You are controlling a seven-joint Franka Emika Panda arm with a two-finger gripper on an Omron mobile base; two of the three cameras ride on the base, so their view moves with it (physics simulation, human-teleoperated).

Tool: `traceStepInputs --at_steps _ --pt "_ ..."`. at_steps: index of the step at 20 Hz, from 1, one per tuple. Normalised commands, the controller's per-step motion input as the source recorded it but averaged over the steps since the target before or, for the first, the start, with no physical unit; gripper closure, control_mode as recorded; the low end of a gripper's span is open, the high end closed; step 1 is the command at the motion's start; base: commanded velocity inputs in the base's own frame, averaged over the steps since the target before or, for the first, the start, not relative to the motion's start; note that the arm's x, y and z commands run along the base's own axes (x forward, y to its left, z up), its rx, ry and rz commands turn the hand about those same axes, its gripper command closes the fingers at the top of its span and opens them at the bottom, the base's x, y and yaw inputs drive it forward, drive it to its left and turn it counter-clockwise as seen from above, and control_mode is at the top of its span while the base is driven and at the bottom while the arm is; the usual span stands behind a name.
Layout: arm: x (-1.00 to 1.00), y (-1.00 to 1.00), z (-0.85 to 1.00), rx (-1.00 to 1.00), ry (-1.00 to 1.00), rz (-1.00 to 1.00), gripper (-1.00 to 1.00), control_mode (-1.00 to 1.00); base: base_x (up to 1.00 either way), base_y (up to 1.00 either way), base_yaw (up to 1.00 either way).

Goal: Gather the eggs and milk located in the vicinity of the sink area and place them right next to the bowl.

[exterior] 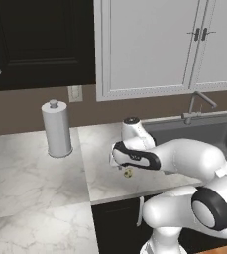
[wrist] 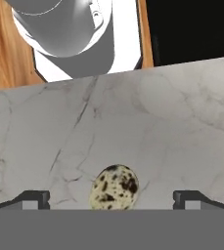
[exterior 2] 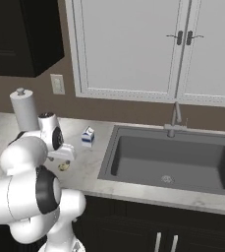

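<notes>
A speckled pale egg [wrist: 114,188] lies on the marble counter left of the sink [exterior 2: 133,147], a short way from the front edge. It also shows as a tiny yellowish spot, the egg [exterior: 128,173] [exterior 2: 63,167], just under the hand. My gripper [wrist: 112,199] hangs directly over it, open, one fingertip on each side and apart from the shell. The milk [exterior 2: 88,136], a small white carton with a blue band, stands upright farther back near the sink's left rim. The bowl is out of view.
A tall grey paper-towel roll [exterior: 56,129] stands at the back left by the wall. The faucet [exterior 2: 175,118] rises behind the dark basin. The counter's front edge [exterior: 135,196] runs close below the egg, with dark cabinets beneath.
</notes>
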Motion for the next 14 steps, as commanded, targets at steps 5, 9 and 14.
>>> traceStepInputs --at_steps 5,9,14 --pt "0.1 0.0 -0.14 0.0 0.0 -0.03 -1.0 -1.0 0.0 0.0 0.0" --pt "0.05 0.0 -0.21 0.0 0.0 -0.05 -1.0 -1.0 0.0 0.0 0.0" --pt "0.04 0.0 -0.19 0.0 0.0 -0.05 -1.0 -1.0 0.0 0.0 0.0"
